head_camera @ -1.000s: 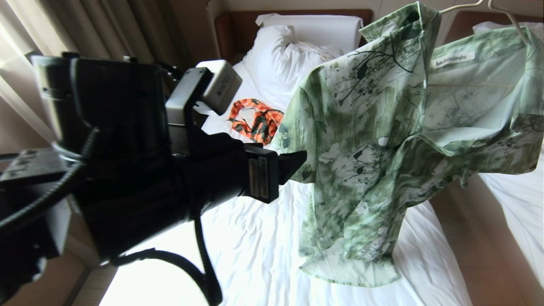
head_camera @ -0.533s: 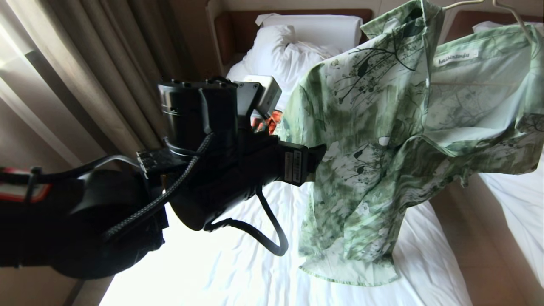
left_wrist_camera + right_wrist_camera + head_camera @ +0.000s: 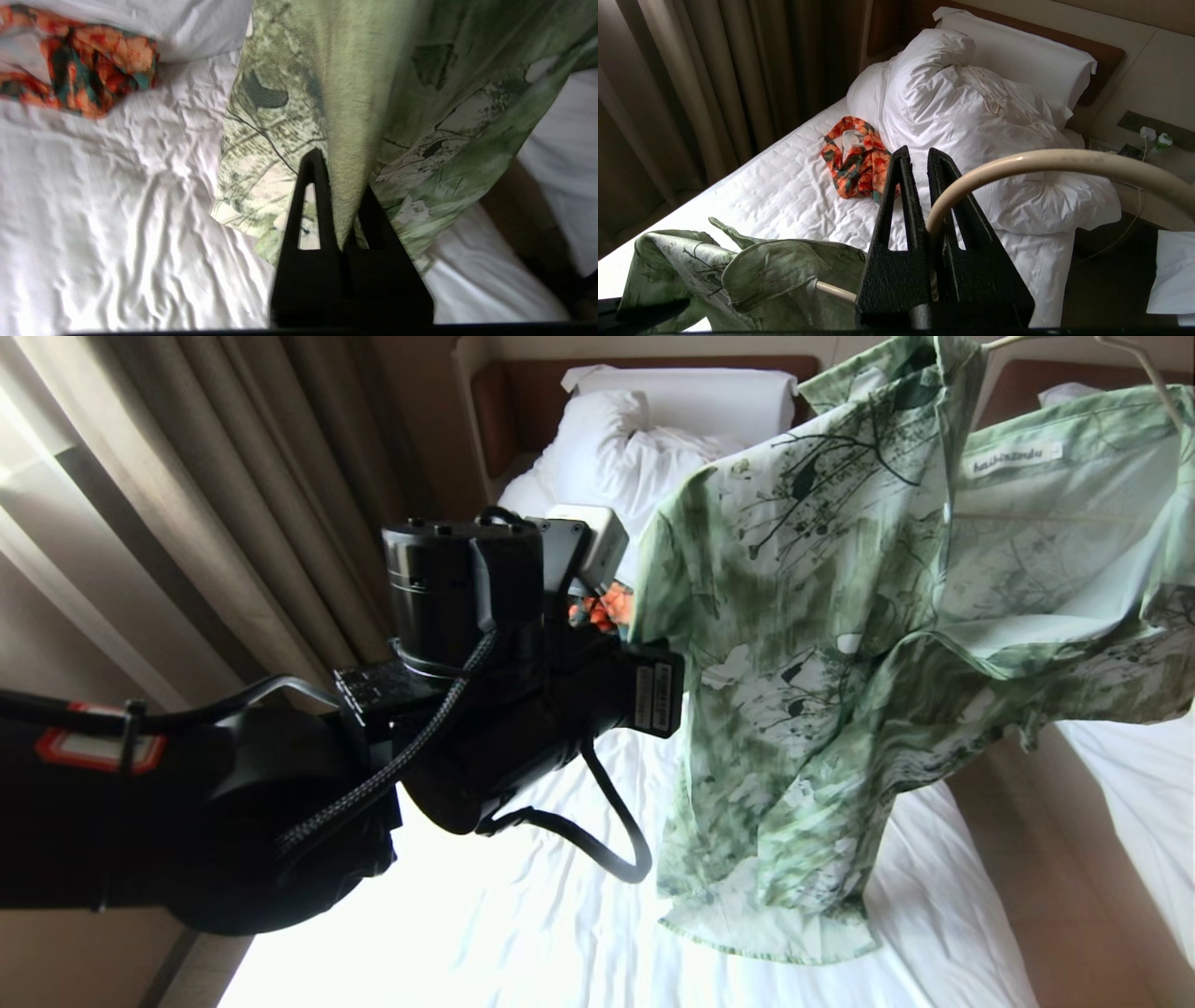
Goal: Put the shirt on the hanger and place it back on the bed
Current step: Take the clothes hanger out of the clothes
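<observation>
The light green printed shirt hangs in the air over the bed, draped on the cream hanger at the top right of the head view. My left gripper is at the shirt's left edge. In the left wrist view the left gripper is shut on a fold of the shirt. Out of the head view, my right gripper is shut on the hanger's curved hook. The shirt's collar bunches round the wire just below it.
An orange-and-green garment lies on the sheet near a crumpled white duvet and pillow. Curtains hang along the bed's left side. A second white bed stands at the right, across a strip of floor.
My left arm has swung right up to the shirt's left edge. Its jaws, open before, have closed on the fabric. The shirt has shifted slightly up and right.
</observation>
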### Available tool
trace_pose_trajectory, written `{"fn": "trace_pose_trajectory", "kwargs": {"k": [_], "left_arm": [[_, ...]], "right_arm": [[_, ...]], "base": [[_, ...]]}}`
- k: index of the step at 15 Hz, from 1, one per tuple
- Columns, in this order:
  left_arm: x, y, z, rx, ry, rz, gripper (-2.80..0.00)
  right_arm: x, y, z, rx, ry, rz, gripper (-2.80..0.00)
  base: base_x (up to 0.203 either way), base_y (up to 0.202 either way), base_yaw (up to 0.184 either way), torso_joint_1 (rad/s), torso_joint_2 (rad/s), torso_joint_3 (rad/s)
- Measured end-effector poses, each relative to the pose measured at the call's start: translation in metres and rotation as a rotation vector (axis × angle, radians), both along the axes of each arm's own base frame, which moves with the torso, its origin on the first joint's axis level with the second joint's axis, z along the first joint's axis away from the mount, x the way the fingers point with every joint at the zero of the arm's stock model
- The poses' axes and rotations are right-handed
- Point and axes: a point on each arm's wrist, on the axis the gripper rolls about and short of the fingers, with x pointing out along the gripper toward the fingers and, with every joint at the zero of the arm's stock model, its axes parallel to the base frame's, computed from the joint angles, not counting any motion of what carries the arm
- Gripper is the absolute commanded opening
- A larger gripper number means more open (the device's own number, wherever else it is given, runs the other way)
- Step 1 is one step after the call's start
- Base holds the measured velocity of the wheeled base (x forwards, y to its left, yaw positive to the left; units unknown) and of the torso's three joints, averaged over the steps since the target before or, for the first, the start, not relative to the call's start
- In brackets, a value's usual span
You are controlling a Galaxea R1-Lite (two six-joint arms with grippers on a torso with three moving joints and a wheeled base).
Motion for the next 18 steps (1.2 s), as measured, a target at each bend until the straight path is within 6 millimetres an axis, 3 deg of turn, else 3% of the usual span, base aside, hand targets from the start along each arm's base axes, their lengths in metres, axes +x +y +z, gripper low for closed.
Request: {"fn": "trace_pose_trajectory", "kwargs": {"k": [7, 9, 12, 13, 18], "left_arm": [[0.009, 0.031, -0.023, 0.053, 0.06, 0.109, -2.8], [0.01, 0.037, -0.018, 0.042, 0.052, 0.125, -2.8], [0.008, 0.04, 0.004, -0.01, 0.003, 0.142, -2.8], [0.006, 0.041, 0.011, -0.022, -0.01, 0.147, 0.0], [-0.016, 0.054, 0.017, -0.033, -0.022, 0.123, 0.0]], "right_arm": [[-0.009, -0.003, 0.005, 0.005, -0.025, 0.0, -2.8], [-0.011, -0.004, 0.005, 0.006, -0.025, 0.0, -2.8], [-0.011, -0.004, 0.005, 0.005, -0.021, -0.001, -2.8], [-0.011, -0.004, 0.005, 0.004, -0.02, -0.002, -2.8], [-0.008, -0.004, 0.003, 0.002, -0.014, -0.005, -2.8]], "base": [[0.0, 0.0, 0.0, 0.0, 0.0, 0.0], [0.0, 0.0, 0.0, 0.0, 0.0, 0.0], [0.0, 0.0, 0.0, 0.0, 0.0, 0.0], [0.0, 0.0, 0.0, 0.0, 0.0, 0.0], [0.0, 0.0, 0.0, 0.0, 0.0, 0.0]]}}
